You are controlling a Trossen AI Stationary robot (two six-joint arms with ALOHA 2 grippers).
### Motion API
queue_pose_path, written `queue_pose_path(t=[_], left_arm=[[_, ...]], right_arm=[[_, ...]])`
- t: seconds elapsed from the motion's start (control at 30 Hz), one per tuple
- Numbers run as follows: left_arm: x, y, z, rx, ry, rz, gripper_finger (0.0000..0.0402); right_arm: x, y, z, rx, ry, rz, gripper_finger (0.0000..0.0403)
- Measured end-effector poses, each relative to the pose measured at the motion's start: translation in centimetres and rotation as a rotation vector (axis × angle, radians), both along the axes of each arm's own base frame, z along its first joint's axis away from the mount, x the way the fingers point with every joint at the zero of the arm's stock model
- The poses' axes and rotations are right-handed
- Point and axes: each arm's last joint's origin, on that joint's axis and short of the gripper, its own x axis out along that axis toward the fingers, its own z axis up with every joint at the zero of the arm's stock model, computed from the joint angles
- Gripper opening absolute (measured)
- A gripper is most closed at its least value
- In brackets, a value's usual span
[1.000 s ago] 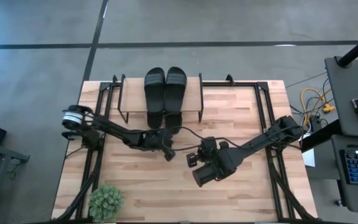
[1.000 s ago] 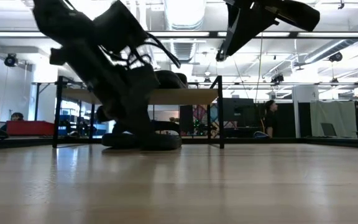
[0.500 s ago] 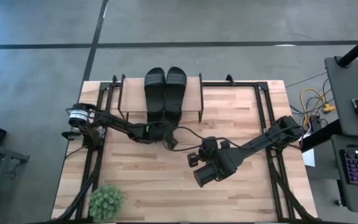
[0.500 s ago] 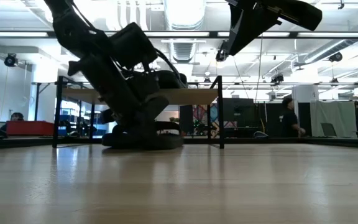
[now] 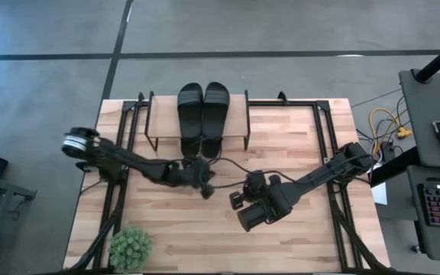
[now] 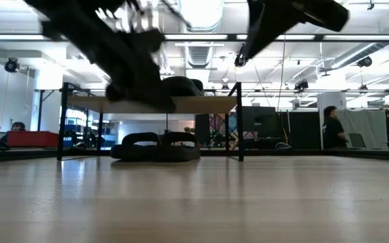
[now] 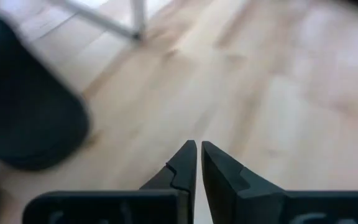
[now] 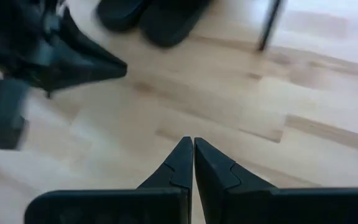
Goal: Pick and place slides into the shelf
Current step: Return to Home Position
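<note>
At the far left of my overhead feed, a small potted plant (image 5: 131,247) sits at the near corner of the desk (image 5: 296,137). The left arm reaches in from the desk's left edge. Its left gripper (image 7: 197,163) hangs above bare wood just in front of the shelf (image 5: 163,118), and its wrist camera shows the fingers (image 7: 182,167) pressed almost together, with only a thin slit between them and nothing pinched. The shelf stands at the far middle of the desk. Two black slides (image 5: 190,111) lie side by side on its top board, their far ends poking past the back edge. Two more slides (image 6: 157,147) rest on the desk beneath the board, between the thin black legs, also side by side. Right of centre, the right arm comes in from the desk's right edge. Its right gripper (image 8: 193,158) is held well off the wood, near the left one and facing the shelf, with the fingers (image 8: 178,167) closed flat against each other and empty. On the low feed, a person (image 6: 331,128) stands in the room far behind, over to the right.
</note>
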Motion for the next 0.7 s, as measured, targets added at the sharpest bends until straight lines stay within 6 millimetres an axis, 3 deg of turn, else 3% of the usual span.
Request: queue_pose_path(t=[0.1, 0.23, 0.43, 0.6, 0.7], left_arm=[[-1.7, -1.8, 2.8, -0.031, -0.095, -0.097, 0.001], [-4.2, -2.0, 6.8, -0.105, -0.232, -0.282, 0.001], [-7.2, -0.9, 9.5, -0.241, -0.47, -0.583, 0.001], [-9.8, 0.0, 9.9, -0.281, -0.54, -0.494, 0.001], [-11.5, 0.3, 10.6, -0.32, -0.607, -0.482, 0.001]], right_arm=[[0.9, 0.6, 0.7, 0.03, -0.022, 0.157, 0.0008], [2.5, 0.3, 2.1, 0.04, -0.089, 0.403, 0.0008], [5.1, -3.1, 2.3, 0.113, -0.208, 0.745, 0.0008], [5.2, -6.4, 2.4, 0.121, -0.194, 0.691, 0.0008], [4.3, -7.0, 4.2, 0.069, -0.228, 0.668, 0.0008]])
